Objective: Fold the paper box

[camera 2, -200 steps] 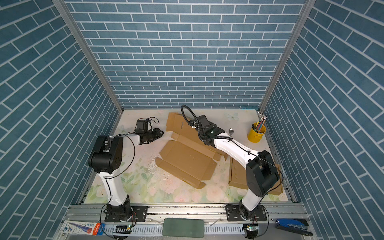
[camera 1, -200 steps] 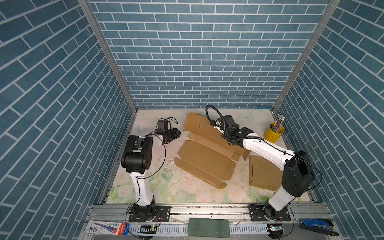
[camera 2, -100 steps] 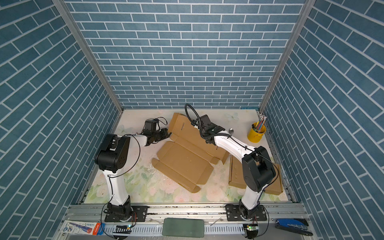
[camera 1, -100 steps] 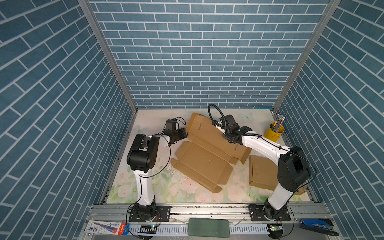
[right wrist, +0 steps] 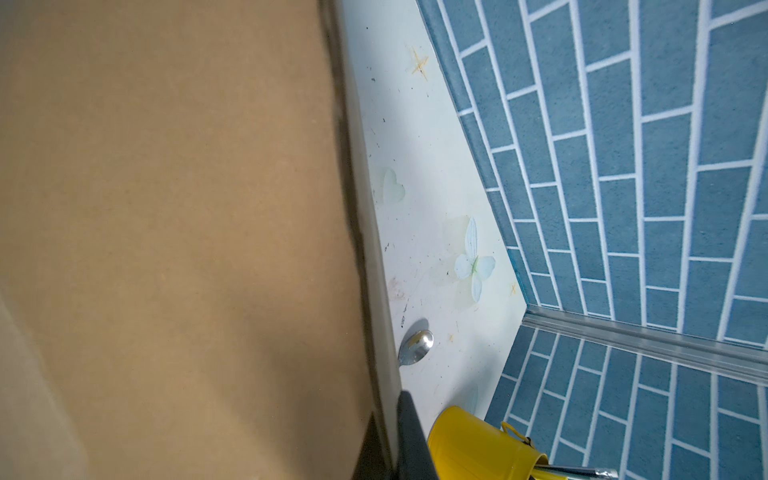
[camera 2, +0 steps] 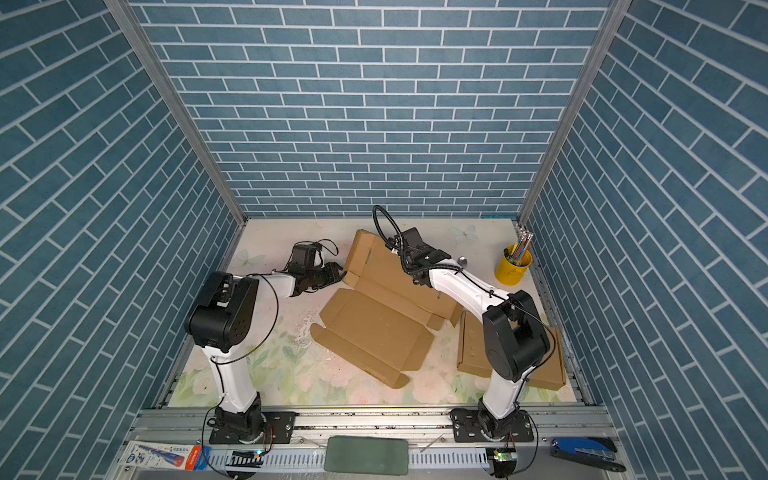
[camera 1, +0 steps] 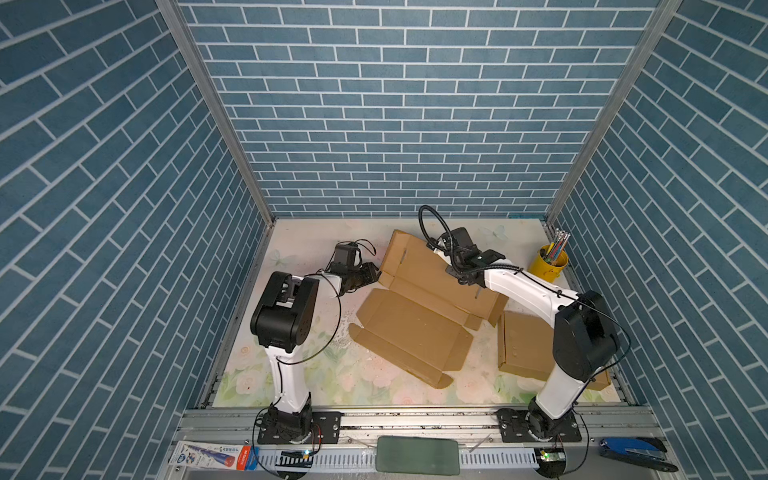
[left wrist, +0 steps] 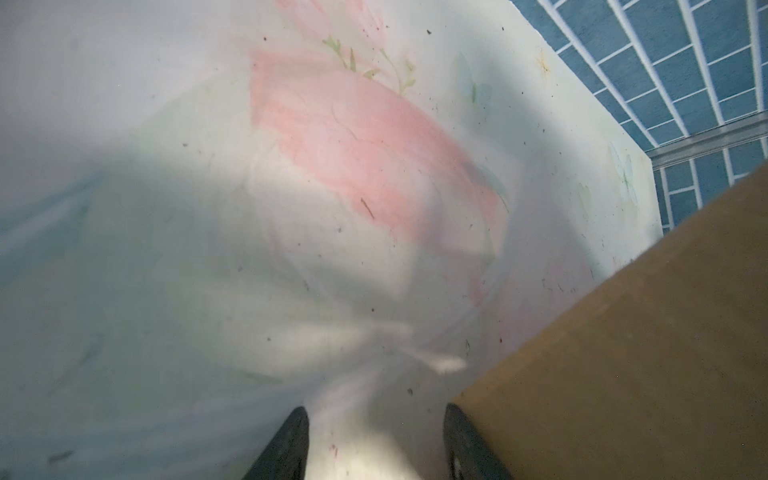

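Left wrist cam pretty much tells the story: the left gripper has its jaws spread with only the floral table mat showing between them. A brown corner of the paper box sits right beside one fingertip. That's the new bit. A second ago that arm was parked off to the side, clear of the cardboard, and it has since swung in to the box's left-hand side flap. Its shoulder block stands over the base and the forearm reaches low across the mat toward the back, nose pointed at the flap. In both top views the box itself lies mid-table, still opened out, front panel flat and rear panel toward the back wall, and the rear panel's left end has shifted right and toward the front. I'd say the actual folding has hardly started, and the left side is just lining up for a flap grab. Over on the right, the right gripper has stayed put on the rear panel's far edge. Its jaws are pressed together, and in the right wrist view the cardboard edge runs straight down into them, so it looks like it's pinching that edge to steady it. That arm rises from its base and stretches its white forearm back across a second flat cardboard blank. Further right are a spoon and a yellow pen cup, well clear of everything.
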